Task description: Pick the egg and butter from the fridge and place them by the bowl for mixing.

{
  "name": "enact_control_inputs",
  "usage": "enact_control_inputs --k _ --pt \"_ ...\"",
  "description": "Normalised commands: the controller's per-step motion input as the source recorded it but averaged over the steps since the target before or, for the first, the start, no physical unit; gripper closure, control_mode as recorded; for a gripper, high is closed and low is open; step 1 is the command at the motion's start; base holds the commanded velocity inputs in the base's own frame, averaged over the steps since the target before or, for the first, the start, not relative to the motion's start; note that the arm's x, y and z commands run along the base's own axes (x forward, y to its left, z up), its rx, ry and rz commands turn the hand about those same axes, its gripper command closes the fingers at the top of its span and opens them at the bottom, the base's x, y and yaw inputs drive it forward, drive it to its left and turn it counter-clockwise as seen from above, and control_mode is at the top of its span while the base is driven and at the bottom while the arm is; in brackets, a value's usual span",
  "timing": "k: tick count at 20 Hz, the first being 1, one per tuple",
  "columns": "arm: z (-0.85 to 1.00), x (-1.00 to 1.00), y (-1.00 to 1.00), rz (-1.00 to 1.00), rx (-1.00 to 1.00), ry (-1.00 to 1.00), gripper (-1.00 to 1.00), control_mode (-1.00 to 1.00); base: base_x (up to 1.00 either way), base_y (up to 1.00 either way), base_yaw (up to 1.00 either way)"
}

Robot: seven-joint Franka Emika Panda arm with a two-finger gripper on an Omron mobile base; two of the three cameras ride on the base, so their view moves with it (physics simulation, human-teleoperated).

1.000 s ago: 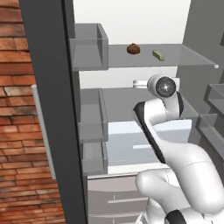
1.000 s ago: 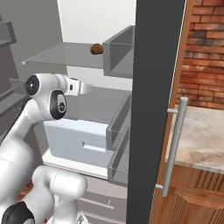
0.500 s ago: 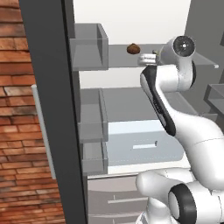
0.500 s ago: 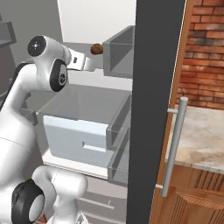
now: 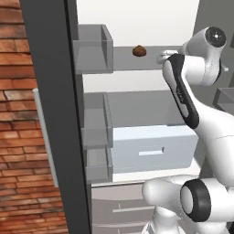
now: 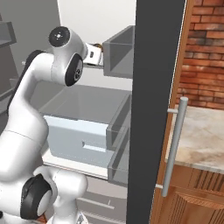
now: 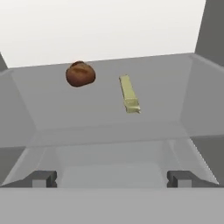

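Lying on the grey upper shelf of the fridge, the butter is a pale yellow stick with one end pointing to the far wall. We see a dark brown lump to its left, near but apart from it. In the hand view our gripper is in front of the shelf, nearer than both things, with its fingers wide apart and nothing between them. In the left base view the arm reaches up to this shelf, above the pale blue drawer.
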Motion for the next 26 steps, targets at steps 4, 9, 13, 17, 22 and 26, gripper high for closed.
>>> enact_control_inputs --k 4,9,13,17,22,26 --pt "0.0 0.12 -0.31 0.01 0.0 0.0 -1.0 -1.0 0.0 0.0 0.0" --pt "0.0 0.34 -0.22 0.0 0.0 0.0 -1.0 -1.0 0.0 0.0 0.0" --pt "0.0 0.56 -0.22 0.0 0.0 0.0 -1.0 -1.0 0.0 0.0 0.0" --pt "0.0 0.71 -0.17 0.0 0.0 0.0 -1.0 -1.0 0.0 0.0 0.0" --pt "0.0 0.78 -0.12 0.0 0.0 0.05 -1.0 -1.0 0.0 0.0 0.0" --pt "0.0 0.77 -0.02 0.0 0.0 0.12 -1.0 -1.0 0.0 0.0 0.0"
